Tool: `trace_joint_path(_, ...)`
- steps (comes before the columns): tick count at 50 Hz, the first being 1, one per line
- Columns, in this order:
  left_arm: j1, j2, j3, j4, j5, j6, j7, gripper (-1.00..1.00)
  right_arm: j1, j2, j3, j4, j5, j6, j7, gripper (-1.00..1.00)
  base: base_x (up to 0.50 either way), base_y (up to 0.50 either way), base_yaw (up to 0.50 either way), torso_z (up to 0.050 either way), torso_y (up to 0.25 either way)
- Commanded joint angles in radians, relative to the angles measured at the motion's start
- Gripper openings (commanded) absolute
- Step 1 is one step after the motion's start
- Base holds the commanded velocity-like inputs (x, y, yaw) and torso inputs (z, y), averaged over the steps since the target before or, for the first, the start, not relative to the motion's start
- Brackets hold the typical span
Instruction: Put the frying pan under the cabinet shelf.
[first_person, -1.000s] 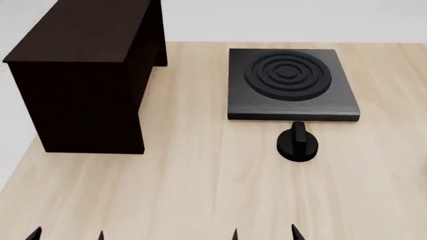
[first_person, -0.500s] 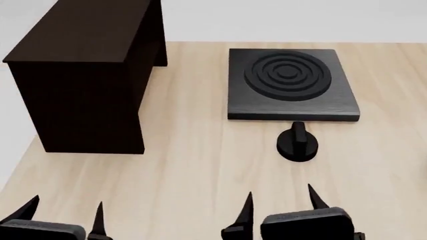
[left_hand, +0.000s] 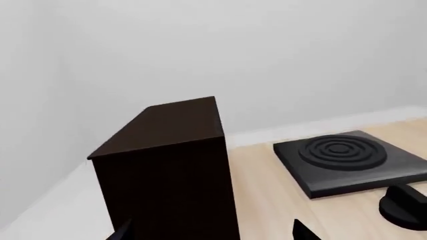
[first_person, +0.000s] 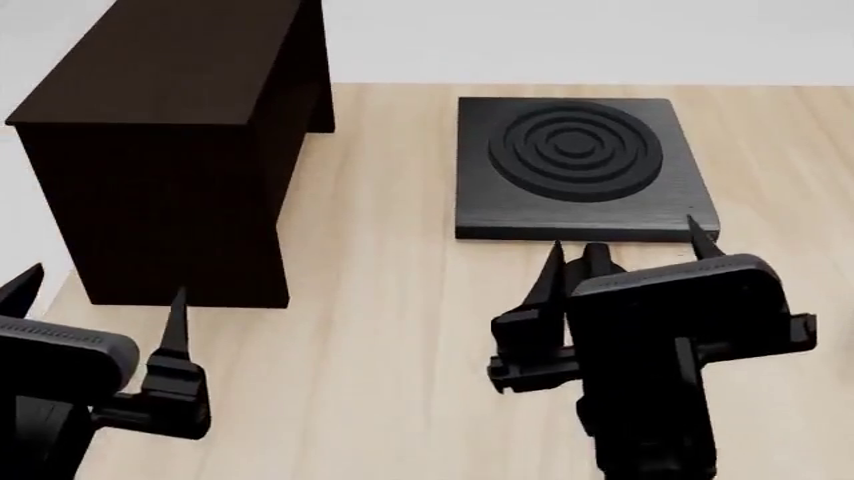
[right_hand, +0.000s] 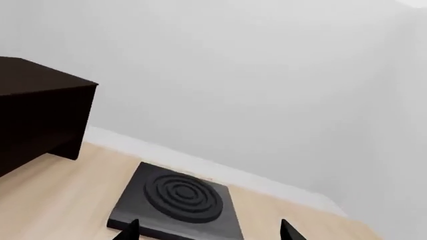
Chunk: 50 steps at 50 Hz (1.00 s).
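Frying pan: none is appearing in any view, so its position cannot be told. One cabinet shelf (first_person: 167, 150) is standing at the table's (first_person: 387, 330) far left. One hob (first_person: 577, 165) and one knob (left_hand: 403, 210) are lying to its right. Two grippers, left gripper (first_person: 96, 305) and right gripper (first_person: 625, 262), are hovering with fingers apart, holding nothing.

A square black hob (first_person: 581, 165) lies on the wooden table (first_person: 374, 330).
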Motion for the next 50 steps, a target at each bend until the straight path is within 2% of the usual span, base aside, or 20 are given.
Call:
trace_joint_path(1,-0.141,-0.010,0.000,0.049,-0.021,-0.130,0.005,1.00,0.180,0.029,-0.020,0.010,-0.017,0.092,-0.031,1.00,0.00,0.00,0.00,0.000,0.000)
trace_joint_path(9,-0.311,-0.008,0.001,0.063,-0.046,-0.261,0.015,1.00,0.322,0.035,-0.070,0.115,-0.034,0.082,-0.064,1.00,0.00,0.00,0.00,0.000,0.000)
trace_joint_path(27,-0.572,0.017,0.026,-0.068,-0.072,-0.360,0.044,1.00,0.589,0.033,-0.132,0.336,-0.056,0.067,-0.120,1.00,0.00,0.00,0.00,0.000,0.000)
trace_joint_path(33,-0.679,0.027,0.039,-0.120,-0.082,-0.390,0.060,1.00,0.730,0.018,-0.158,0.414,-0.070,0.082,-0.144,1.00,0.00,0.00,0.00,0.000,0.000)
trace_joint_path(39,-0.711,0.035,0.037,-0.161,-0.087,-0.378,0.067,1.00,0.755,0.013,-0.179,0.383,-0.079,0.120,-0.151,1.00,0.00,0.00,0.00,0.000,0.000)
trace_joint_path(50,-0.738,0.036,0.041,-0.141,-0.098,-0.409,0.064,1.00,0.755,0.020,-0.205,0.370,-0.091,0.091,-0.151,1.00,0.10,-0.01,0.00,0.000,0.000)
